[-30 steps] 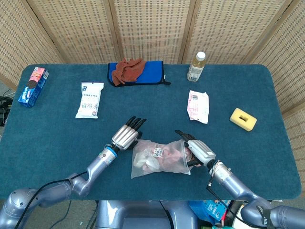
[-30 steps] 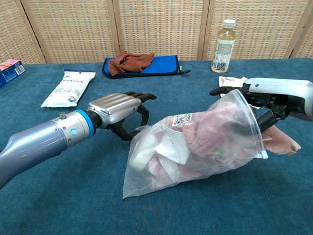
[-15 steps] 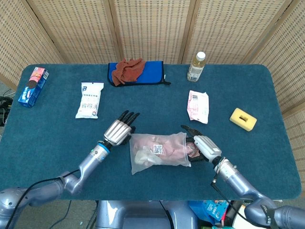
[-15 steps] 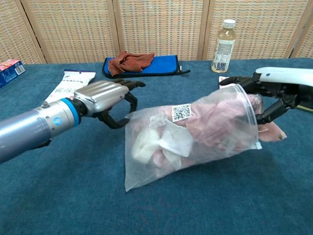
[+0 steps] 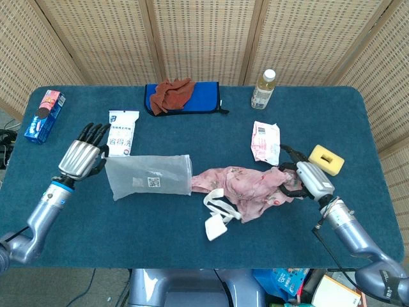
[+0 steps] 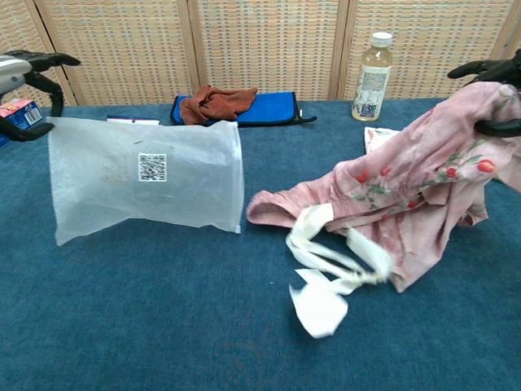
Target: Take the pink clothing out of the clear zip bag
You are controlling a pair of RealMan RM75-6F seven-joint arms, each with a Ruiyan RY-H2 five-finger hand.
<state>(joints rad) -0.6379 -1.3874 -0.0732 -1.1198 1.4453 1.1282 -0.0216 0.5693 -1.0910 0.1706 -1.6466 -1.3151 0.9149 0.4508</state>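
Woven wicker screens stand behind a table (image 5: 192,249) covered in dark blue cloth. Taking the clear zip bag (image 5: 148,177) as the landmark: it is lifted off the cloth at one corner, pinched by the left hand (image 5: 81,157), and it looks empty, its code label facing outward. Just beside the bag's open end, on the side away from that hand, lies the pink clothing (image 5: 246,188), fully out of the bag, flowered, with white straps and a white tag (image 5: 216,226) trailing from it toward the front edge. The far end of the garment is raised in the grip of the right hand (image 5: 305,180), fingers curled around the fabric. Beyond the bag sits a white packet (image 5: 121,130); further back, a blue pouch (image 5: 203,97) with a rust-red rag (image 5: 174,93) on it, and a drink bottle (image 5: 264,89). A pink packet (image 5: 266,141) and a yellow sponge (image 5: 326,158) lie near the right hand.
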